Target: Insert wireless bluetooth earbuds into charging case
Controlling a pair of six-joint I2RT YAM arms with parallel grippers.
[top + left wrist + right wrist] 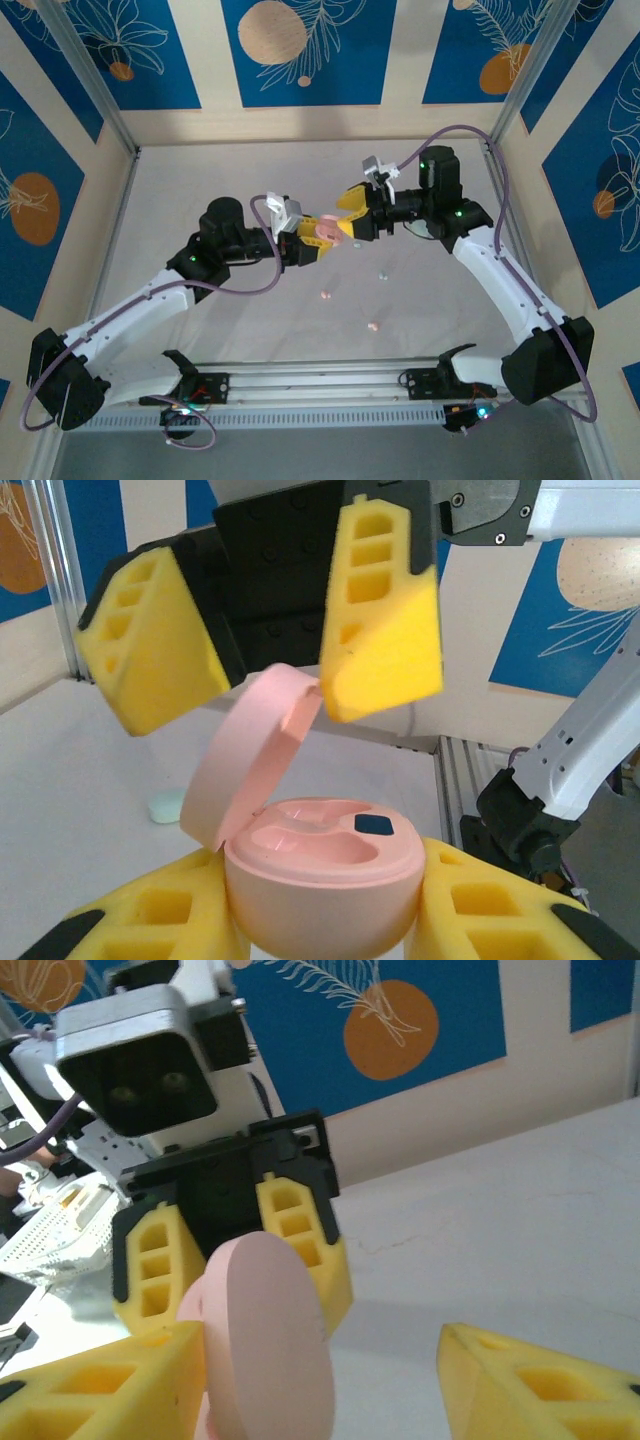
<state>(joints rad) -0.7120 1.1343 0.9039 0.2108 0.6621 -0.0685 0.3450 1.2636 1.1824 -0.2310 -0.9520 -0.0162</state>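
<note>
Earbuds (325, 294): three tiny pastel nubs, loose on the white table (200, 200), mid-table, on the bases' side of the grippers. Pink charging case (320, 880): lid (255, 750) raised, body pinched by left gripper (325, 925). Right gripper (265, 645): jaws spread astride the lid.

The charging case (320, 880) is pale pink all over, its lid (250, 750) too, with a small dark blue square (373, 824) set in its top face at two o'clock. The left gripper (318, 236) and right gripper (352, 212) have bright yellow foam fingers on black backing. The arms are white and black, and their cables (460, 127) are purple. On the off-white table (200, 180), the earbuds at five and six o'clock of the case are pink (372, 326). The one at four o'clock is pale teal (381, 273). At twelve o'clock the walls carry blue panels (300, 50) with white leaf outlines and orange discs, between beige strips.
</note>
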